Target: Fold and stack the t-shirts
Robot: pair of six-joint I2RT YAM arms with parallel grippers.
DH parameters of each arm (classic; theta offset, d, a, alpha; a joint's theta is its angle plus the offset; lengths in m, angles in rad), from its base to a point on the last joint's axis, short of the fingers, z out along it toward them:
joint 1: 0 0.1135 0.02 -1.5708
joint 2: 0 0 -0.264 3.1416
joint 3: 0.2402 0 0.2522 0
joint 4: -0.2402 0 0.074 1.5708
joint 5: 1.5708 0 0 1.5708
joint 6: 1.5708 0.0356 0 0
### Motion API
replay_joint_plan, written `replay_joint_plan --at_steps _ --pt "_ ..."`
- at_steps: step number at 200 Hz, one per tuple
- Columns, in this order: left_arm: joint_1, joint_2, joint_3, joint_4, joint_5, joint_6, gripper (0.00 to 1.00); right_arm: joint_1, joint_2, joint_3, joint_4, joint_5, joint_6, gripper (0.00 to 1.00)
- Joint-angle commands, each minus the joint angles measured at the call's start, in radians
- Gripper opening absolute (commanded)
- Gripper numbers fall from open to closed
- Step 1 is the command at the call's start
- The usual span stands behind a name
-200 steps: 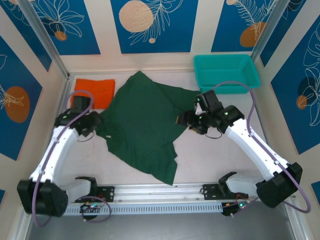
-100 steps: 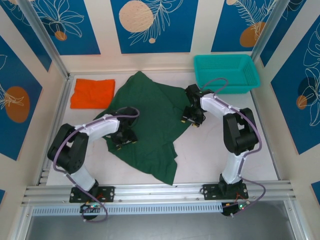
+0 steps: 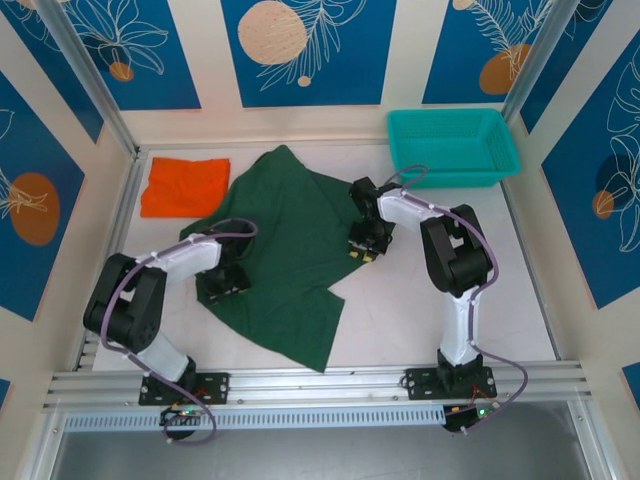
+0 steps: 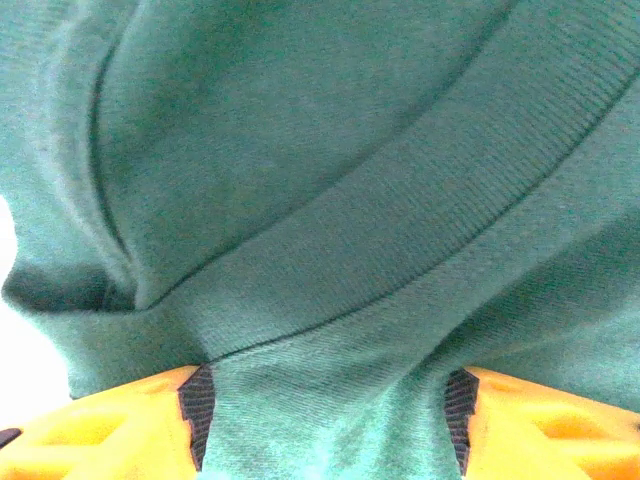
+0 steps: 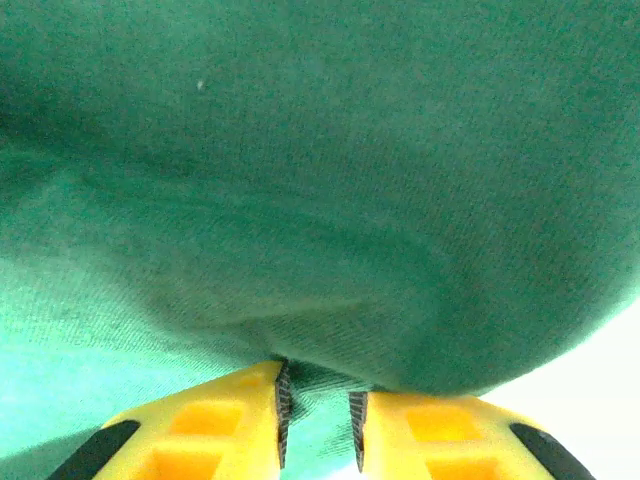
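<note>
The dark green t-shirt point(image 3: 290, 250) lies spread and rumpled across the middle of the table. The orange t-shirt point(image 3: 185, 187) lies folded at the back left. My left gripper point(image 3: 222, 282) is pressed down on the green shirt's left edge. In the left wrist view its jaws point(image 4: 325, 420) stand wide apart, with a ribbed hem of green cloth point(image 4: 320, 200) bunched between them. My right gripper point(image 3: 364, 243) is at the shirt's right edge. Its jaws point(image 5: 317, 425) are nearly together, closing on a fold of the green cloth point(image 5: 320, 180).
A teal mesh basket point(image 3: 450, 178) stands at the back right, just behind the right arm. Bare white table point(image 3: 420, 300) lies to the right of the green shirt. A metal rail point(image 3: 320, 385) runs along the near edge.
Both arms reached in and came down on the green shirt's edges. The right jaws have narrowed over the cloth. The shirt's right edge and bottom corner have been drawn leftward.
</note>
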Motion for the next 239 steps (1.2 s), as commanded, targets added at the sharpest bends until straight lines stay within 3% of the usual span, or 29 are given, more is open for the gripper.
replay_joint_plan --at_steps 1,33,60,95,132,161,203,239 --pt "0.083 -0.011 -0.018 -0.050 -0.061 0.112 0.64 0.084 -0.045 -0.146 0.021 -0.101 0.129 0.27" --pt "0.146 0.068 0.076 -0.038 0.010 0.225 0.66 0.245 -0.158 -0.220 0.059 -0.142 0.246 0.35" --pt "0.148 0.120 0.169 -0.038 0.087 0.269 0.70 0.229 -0.269 -0.173 -0.001 -0.122 0.200 0.50" --pt "0.148 0.128 0.265 -0.077 0.145 0.282 0.76 0.010 -0.417 -0.188 -0.061 -0.076 0.085 0.59" --pt "0.114 -0.015 0.279 -0.153 0.155 0.243 0.79 -0.270 -0.465 -0.275 -0.027 -0.057 -0.056 0.60" --pt "0.030 -0.139 0.245 -0.281 0.065 0.215 0.75 -0.381 -0.392 -0.294 0.012 -0.071 -0.156 0.56" --pt "-0.187 -0.266 0.004 -0.113 0.392 0.095 0.58 -0.434 -0.311 -0.287 0.132 -0.165 -0.217 0.49" --pt "-0.409 -0.192 -0.025 -0.034 0.457 0.050 0.55 -0.437 -0.209 -0.239 0.152 -0.211 -0.209 0.41"
